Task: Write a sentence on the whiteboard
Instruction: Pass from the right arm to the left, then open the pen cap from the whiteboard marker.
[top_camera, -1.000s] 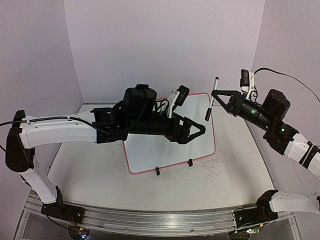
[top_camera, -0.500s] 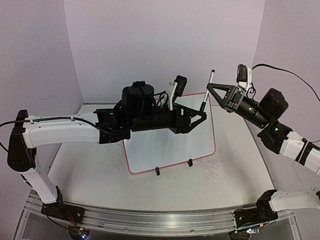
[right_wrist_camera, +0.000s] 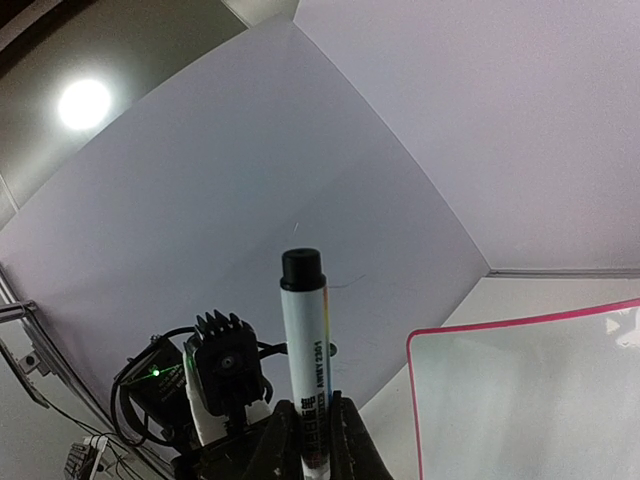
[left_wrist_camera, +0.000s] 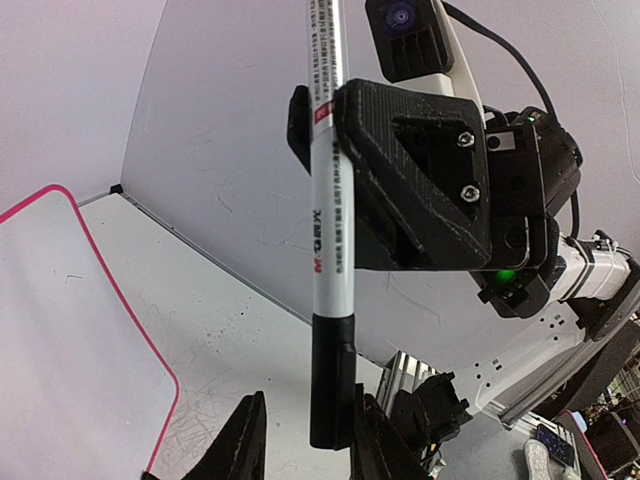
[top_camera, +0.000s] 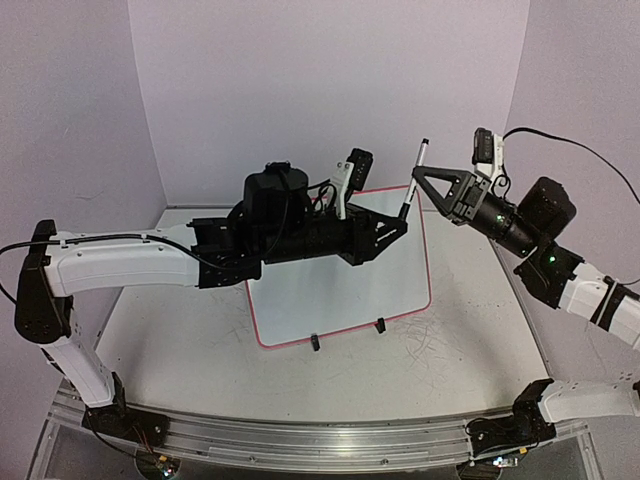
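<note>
Right claw point(top_camera: 413, 183) is clamped on the marker point(left_wrist_camera: 328, 200), which has swung in and risen since a second ago. Left claw point(top_camera: 398, 226) has narrowed around the black cap point(left_wrist_camera: 332, 385), with a gap showing on one side. The whiteboard point(top_camera: 340, 300) lies on the worktop point(top_camera: 470, 330) below both claws.

Over the past second I have swung the right gripper point(top_camera: 416, 174) up and to the left. In the overhead view that carries the marker point(top_camera: 421, 155) only slightly upward, still at the whiteboard's upper right corner. The left gripper point(top_camera: 400, 226) has risen from lower over the board to meet it. Its jaws have narrowed from wide apart to bracket the marker's black cap point(left_wrist_camera: 332, 385), with a sliver of gap showing on one side.
</note>
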Controlling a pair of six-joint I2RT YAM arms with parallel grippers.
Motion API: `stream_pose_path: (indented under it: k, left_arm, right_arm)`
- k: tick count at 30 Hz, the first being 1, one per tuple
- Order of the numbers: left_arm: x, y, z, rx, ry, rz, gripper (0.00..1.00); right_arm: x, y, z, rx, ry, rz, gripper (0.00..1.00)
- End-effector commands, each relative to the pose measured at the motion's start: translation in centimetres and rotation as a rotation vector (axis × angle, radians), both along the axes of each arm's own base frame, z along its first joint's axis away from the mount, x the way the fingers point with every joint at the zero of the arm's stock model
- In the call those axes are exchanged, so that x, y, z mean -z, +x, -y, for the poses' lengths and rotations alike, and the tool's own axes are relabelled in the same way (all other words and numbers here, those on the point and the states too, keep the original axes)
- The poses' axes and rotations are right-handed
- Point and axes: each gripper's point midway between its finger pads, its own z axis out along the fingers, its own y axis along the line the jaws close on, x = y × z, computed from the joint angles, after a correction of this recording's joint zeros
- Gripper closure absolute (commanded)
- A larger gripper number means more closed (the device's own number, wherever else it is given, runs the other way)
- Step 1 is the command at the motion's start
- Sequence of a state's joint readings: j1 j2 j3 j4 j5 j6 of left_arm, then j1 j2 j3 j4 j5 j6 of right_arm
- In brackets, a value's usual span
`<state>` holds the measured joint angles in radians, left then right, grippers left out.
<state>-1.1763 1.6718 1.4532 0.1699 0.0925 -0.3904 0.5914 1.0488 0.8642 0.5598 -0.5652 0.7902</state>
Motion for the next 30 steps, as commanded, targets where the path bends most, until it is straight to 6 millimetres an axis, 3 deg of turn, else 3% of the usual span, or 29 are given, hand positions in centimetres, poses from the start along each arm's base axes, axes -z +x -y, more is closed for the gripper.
stream_pose_path:
  k: [1, 7, 13, 14, 17, 19, 20, 26, 30]
  left_arm:
    - [-3.8, 0.9, -0.2, -0.041, -0.090, 0.047, 0.71]
    - [-4.0, 0.8, 0.0, -0.031, -0.094, 0.048, 0.76]
    - [-3.9, 1.1, -0.8, -0.057, -0.078, 0.079, 0.99]
    - [-3.8, 1.0, -0.9, -0.058, -0.071, 0.088, 1.00]
    - [-3.7, 0.8, -1.8, -0.036, -0.056, 0.115, 1.00]
    - [-3.3, 1.2, -2.7, -0.034, -0.031, 0.124, 1.00]
    - [-3.1, 1.2, -3.1, -0.036, -0.009, 0.130, 1.00]
    - [-2.2, 0.7, -5.0, -0.014, 0.125, 0.217, 1.00]
    - [-1.7, 0.2, -5.9, 0.003, 0.184, 0.246, 1.00]
  right_arm:
    - [-2.9, -1.2, -0.1, -0.024, 0.042, 0.069, 1.00]
    - [-2.7, -1.3, -0.5, -0.029, 0.032, 0.068, 1.00]
    - [-2.2, -1.1, -0.5, -0.008, -0.010, 0.064, 0.99]
    - [-1.7, -0.8, -0.5, 0.008, -0.041, 0.062, 0.92]
    - [-1.2, 0.3, 0.2, 0.110, -0.170, 0.084, 0.45]
    - [-0.6, 0.9, 1.2, 0.199, -0.286, 0.127, 0.06]
    - [-0.7, 1.1, 1.7, 0.241, -0.326, 0.148, 0.02]
    - [-0.1, 1.5, 4.6, 0.413, -0.538, 0.291, 0.02]
    - [0.0, 0.5, 2.7, 0.262, -0.652, 0.333, 0.02]
